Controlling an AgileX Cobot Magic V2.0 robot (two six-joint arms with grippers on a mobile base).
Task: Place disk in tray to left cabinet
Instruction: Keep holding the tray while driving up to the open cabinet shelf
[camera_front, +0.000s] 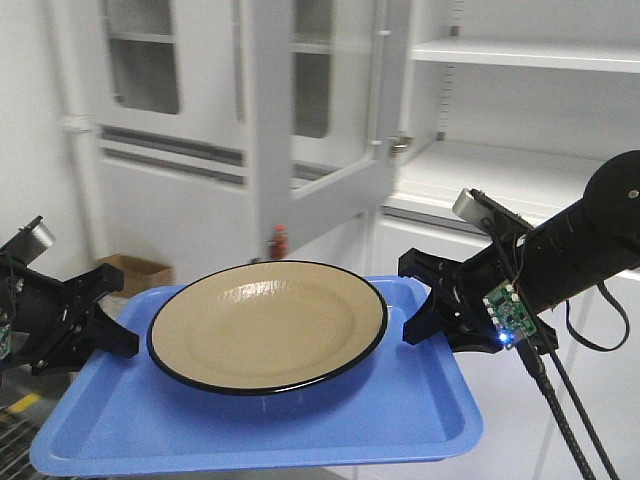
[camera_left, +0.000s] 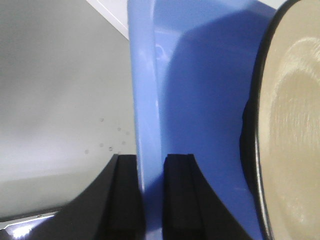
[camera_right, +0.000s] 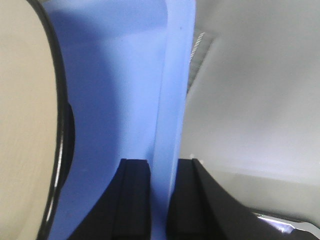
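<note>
The tan disk (camera_front: 265, 320) with its thin black rim lies flat in the blue tray (camera_front: 250, 420), which is held up in the air. My left gripper (camera_front: 110, 320) is shut on the tray's left rim, and my right gripper (camera_front: 420, 300) is shut on its right rim. In the left wrist view the gripper (camera_left: 150, 157) pinches the tray (camera_left: 200, 100) rim, with the disk (camera_left: 295, 125) just inside. The right wrist view shows the gripper (camera_right: 162, 161) clamping the tray (camera_right: 115, 90) rim beside the disk (camera_right: 25, 125). The right cabinet stands behind with open shelves.
A glass-paned cabinet door (camera_front: 320, 120) hangs open behind the tray's middle. A closed glass-door section (camera_front: 150, 70) is at the back left. A cardboard box (camera_front: 135, 272) sits on the floor at the left, and a small red item (camera_front: 280, 240) shows below the open door.
</note>
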